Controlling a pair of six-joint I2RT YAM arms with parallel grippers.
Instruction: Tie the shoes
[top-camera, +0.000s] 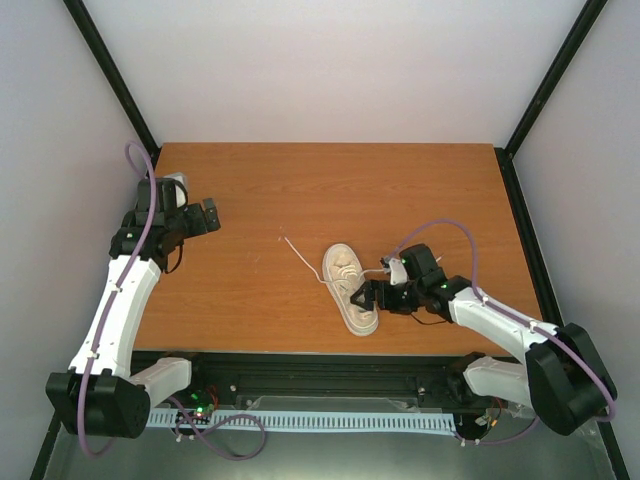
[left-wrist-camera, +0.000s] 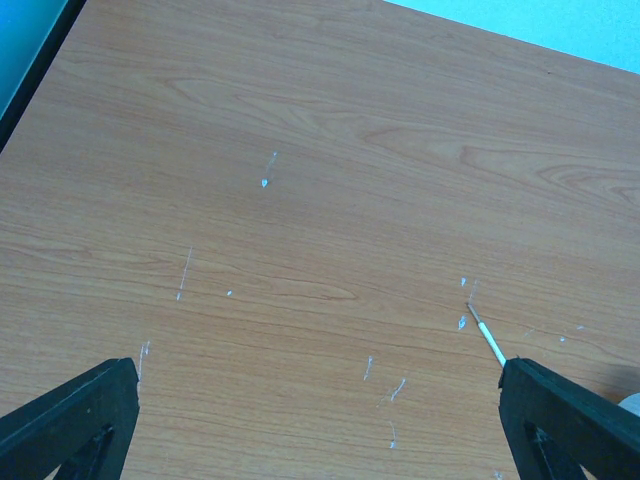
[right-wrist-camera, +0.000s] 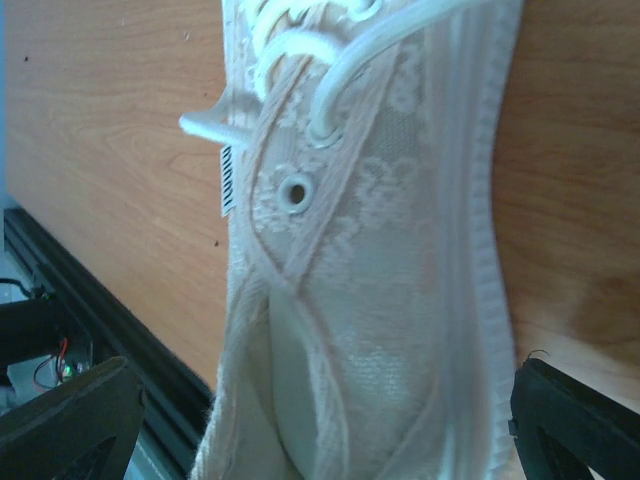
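The cream sneaker (top-camera: 349, 289) lies on the wooden table (top-camera: 250, 190), toe toward the back and heel toward the front edge. One thin white lace (top-camera: 303, 259) trails out to its left. My right gripper (top-camera: 364, 296) is open at the shoe's right side near the heel. In the right wrist view the shoe's side and an eyelet (right-wrist-camera: 295, 190) fill the space between the wide-spread fingers (right-wrist-camera: 70, 420). My left gripper (top-camera: 206, 215) is open and empty at the table's far left. Its wrist view shows bare wood and the lace tip (left-wrist-camera: 488, 340) by the right finger (left-wrist-camera: 570, 420).
The table's front edge and a black rail (top-camera: 330, 368) run just below the shoe's heel. Black frame posts (top-camera: 115, 75) stand at the back corners. Small white marks (left-wrist-camera: 264, 182) dot the wood.
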